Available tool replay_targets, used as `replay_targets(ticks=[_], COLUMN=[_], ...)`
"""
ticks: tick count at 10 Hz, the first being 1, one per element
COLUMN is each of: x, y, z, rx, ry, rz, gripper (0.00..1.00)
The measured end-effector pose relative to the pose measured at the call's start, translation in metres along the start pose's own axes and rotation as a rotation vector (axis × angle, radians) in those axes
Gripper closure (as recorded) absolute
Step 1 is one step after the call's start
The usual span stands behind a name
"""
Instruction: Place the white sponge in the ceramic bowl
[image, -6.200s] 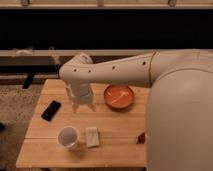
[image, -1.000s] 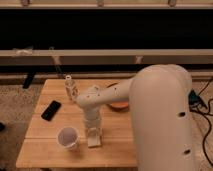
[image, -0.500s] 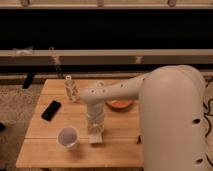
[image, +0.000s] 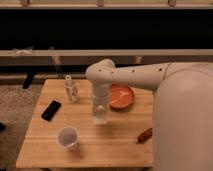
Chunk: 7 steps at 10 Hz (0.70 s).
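Note:
My gripper (image: 100, 116) hangs from the white arm over the middle of the wooden table (image: 120, 142). It points down and is shut on the white sponge (image: 100, 119), a pale block held between its tips a little above the tabletop. The ceramic bowl (image: 122, 96) is orange-red with pale marks inside. It sits on the table just right of and behind the gripper, partly hidden by the arm's wrist.
A white round cup (image: 68, 137) stands at the front left. A black phone (image: 51, 110) lies at the left. A clear glass container (image: 71, 90) stands at the back left. A small brown object (image: 145, 135) lies by the right edge, next to the robot's big white body (image: 185, 120).
The gripper went down onto the sponge beside the cup, closed on it and has lifted it off the table, moving back toward the bowl. The sponge's old spot is bare.

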Motion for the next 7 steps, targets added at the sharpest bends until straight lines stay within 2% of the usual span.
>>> replay_targets(ticks=[2,4,6,7], x=[-0.043,-0.080,-0.129,-0.146], y=[-0.019,-0.046,-0.074,-0.086], z=[-0.025,-0.030,-0.015,-0.009], rx=[0.005,0.015,0.032,0.038], ry=[-0.023,-0.033,-0.040,-0.041], rz=[0.001,0.020,0.038,0.047], gripper=[1.00,0.95,0.73,0.65])
